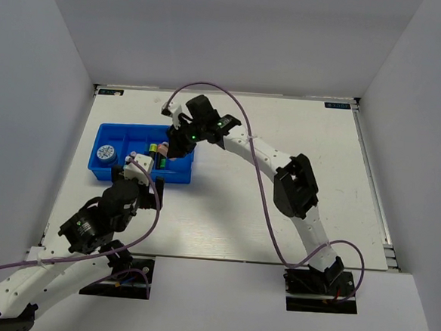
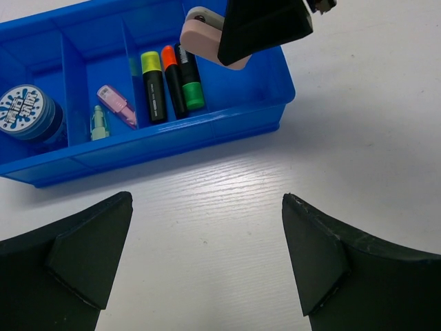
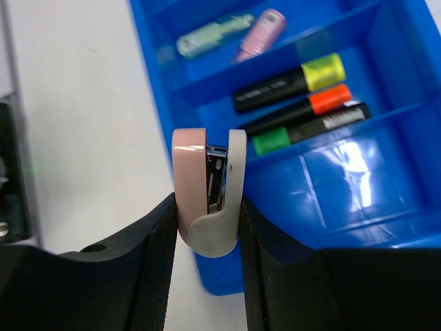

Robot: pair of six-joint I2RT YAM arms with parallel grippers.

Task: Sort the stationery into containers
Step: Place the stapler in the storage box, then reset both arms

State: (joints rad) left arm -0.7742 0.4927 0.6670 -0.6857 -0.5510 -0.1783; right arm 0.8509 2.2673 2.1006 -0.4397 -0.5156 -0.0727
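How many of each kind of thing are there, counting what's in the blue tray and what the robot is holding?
Highlighters: 3 (yellow, orange, green)
Erasers: 2 (pink, mint)
Tub: 1
Stapler: 1, held in the right tool
Total: 7

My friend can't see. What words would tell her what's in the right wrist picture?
The right end effector pinches a small pink-and-cream stapler over the edge of a blue tray. In the tray, three highlighters share one compartment; a mint eraser and a pink eraser share the next.
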